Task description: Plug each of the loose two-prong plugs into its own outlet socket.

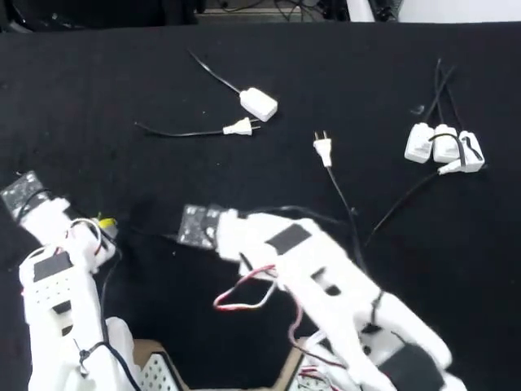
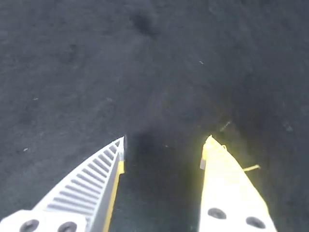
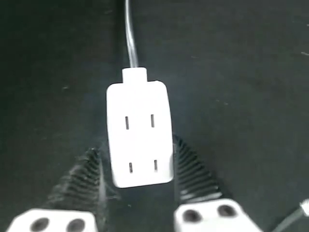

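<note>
Outlet socket (image 3: 140, 133) lies between parted fingers (image 3: 190, 169) of right tool (image 3: 135, 147)

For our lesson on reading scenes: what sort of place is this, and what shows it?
Likely a robotics lab bench: a white left arm and right arm stand at a black-covered table, with a loose two-prong plug and an outlet socket laid out as practice pieces.

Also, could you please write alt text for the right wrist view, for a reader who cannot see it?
A white outlet socket with two pairs of slots facing the camera sits between the spread fingers of the right gripper. Its cord runs straight away from the gripper across the black table. Whether the fingers touch the socket is unclear.
</note>
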Controlling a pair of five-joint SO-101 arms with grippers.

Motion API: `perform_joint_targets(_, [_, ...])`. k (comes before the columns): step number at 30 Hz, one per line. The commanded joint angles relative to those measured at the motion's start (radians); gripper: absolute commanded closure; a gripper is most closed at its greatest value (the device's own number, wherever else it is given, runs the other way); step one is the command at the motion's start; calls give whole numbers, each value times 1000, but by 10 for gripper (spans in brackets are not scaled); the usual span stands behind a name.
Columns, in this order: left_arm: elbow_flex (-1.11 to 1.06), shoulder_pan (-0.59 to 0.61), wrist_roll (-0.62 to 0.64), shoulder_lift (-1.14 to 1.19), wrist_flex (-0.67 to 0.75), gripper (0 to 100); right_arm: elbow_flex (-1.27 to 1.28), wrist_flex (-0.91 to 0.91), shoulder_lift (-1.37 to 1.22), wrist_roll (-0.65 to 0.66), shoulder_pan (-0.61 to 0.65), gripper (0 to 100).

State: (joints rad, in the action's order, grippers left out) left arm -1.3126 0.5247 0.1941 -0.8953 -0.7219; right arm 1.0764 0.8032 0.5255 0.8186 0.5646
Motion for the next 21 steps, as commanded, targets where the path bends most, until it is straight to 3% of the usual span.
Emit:
perform_joint_targets(1, [50, -67, -38, 0, -6, 743, -10, 68, 111, -97, -38, 773])
perform_joint_targets(4, [41, -67, -38, 0, 0, 743, -70, 152, 166, -181, -41, 685])
perform_joint_targets(9, [36, -70, -38, 0, 0, 743, -223, 365, 252, -227, -52, 685])
perform_joint_targets(12, [36, -70, -38, 0, 0, 743, -262, 402, 288, -206, -86, 685])
perform_joint_targets(16, [36, -70, -38, -3, 0, 743, -294, 345, 283, -238, -282, 685])
perform_joint_targets(21, [36, -71, -38, -5, 0, 743, -297, 181, 166, -445, -520, 685])
